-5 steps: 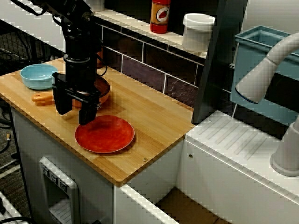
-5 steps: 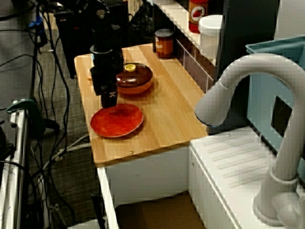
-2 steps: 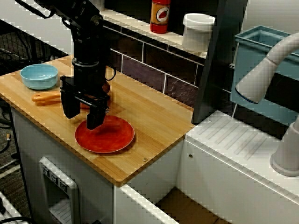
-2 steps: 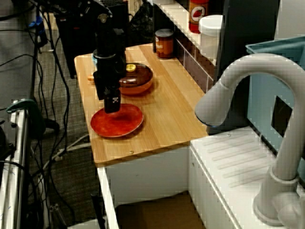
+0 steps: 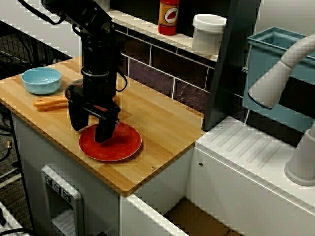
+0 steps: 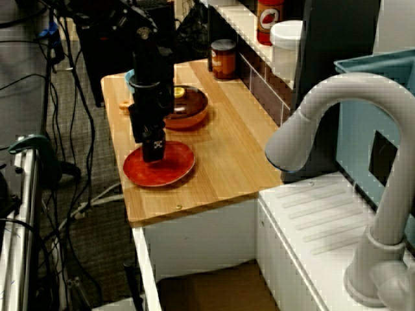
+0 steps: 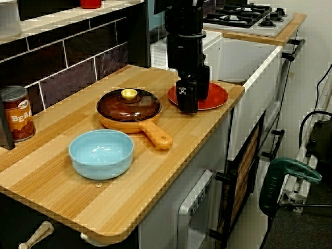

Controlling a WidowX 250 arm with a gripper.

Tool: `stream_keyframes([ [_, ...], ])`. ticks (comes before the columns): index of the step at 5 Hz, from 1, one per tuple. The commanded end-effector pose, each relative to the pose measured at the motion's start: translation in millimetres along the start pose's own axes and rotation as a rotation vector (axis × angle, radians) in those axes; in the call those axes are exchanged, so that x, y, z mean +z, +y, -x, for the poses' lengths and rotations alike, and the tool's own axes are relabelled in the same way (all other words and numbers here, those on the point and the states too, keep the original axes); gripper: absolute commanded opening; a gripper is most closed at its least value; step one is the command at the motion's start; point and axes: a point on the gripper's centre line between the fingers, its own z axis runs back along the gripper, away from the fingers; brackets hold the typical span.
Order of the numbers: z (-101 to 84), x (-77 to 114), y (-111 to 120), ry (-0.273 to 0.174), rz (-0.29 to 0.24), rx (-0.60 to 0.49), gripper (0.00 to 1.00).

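Shifted from above the lidded pan (image 7: 129, 106) down to the red plate (image 5: 120, 145), the tool (image 5: 90, 133) gapes empty over its rim, nothing gripped yet.

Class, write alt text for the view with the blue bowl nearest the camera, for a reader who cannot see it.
A black gripper hangs open, low over the edge of a red plate on a wooden counter. Beside it sit an orange pan with a brown lid, a blue bowl and a bean can.
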Motion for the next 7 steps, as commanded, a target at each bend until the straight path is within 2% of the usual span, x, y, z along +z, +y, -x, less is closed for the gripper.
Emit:
stream_keyframes([
  [1, -3.2, 9.3, 6, -0.028, 0.014, -0.001, 1.0],
  [4, -1.3, 7.0, 0, -0.018, 0.03, -0.008, 1.0],
  [7, 3.3, 13.5, -8, -0.021, 0.052, -0.032, 1.0],
])
